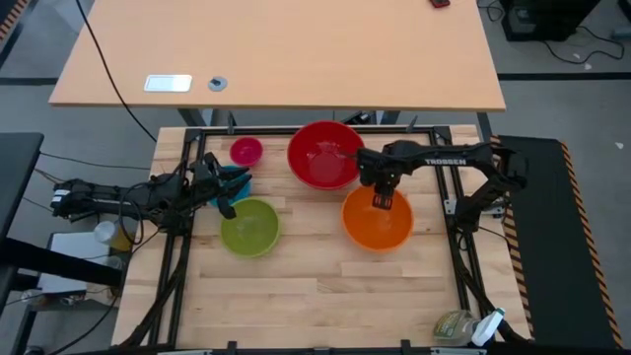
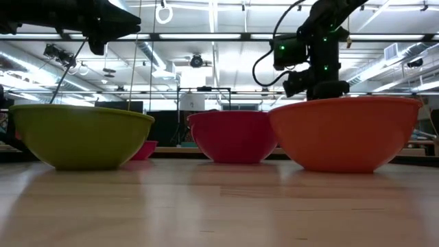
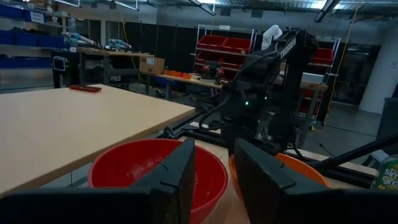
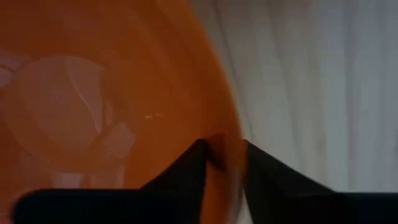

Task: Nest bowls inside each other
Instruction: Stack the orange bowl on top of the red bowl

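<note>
Several bowls stand on their bases on the wooden table. The red bowl (image 1: pixel 323 153) is at the far middle, with the orange bowl (image 1: pixel 377 222) just nearer and to its right. The lime green bowl (image 1: pixel 249 228) is at the left. The small pink bowl (image 1: pixel 245 151) is far left. The blue bowl (image 1: pixel 237 181) is partly hidden under my left gripper (image 1: pixel 225 197). That gripper hovers open and level, facing the red bowl (image 3: pixel 155 171). My right gripper (image 1: pixel 381 201) points down at the orange bowl's far rim and is closing on it. My right gripper (image 4: pixel 225 148) has the orange bowl's rim (image 4: pixel 229 163) at its far side. It is closing on the rim with one finger (image 4: pixel 186 168) inside the bowl and the other (image 4: pixel 273 174) outside. The fingers come from above, pointing down. The bowl rests upright on the table (image 2: pixel 346 134).
Black frame rails (image 1: pixel 175 258) border the table on the left, right and far sides. A spray bottle (image 1: pixel 463 326) lies at the near right corner. A larger pale table (image 1: pixel 276 49) stands beyond the far edge. Bare wood (image 1: pixel 315 296) lies near the front.
</note>
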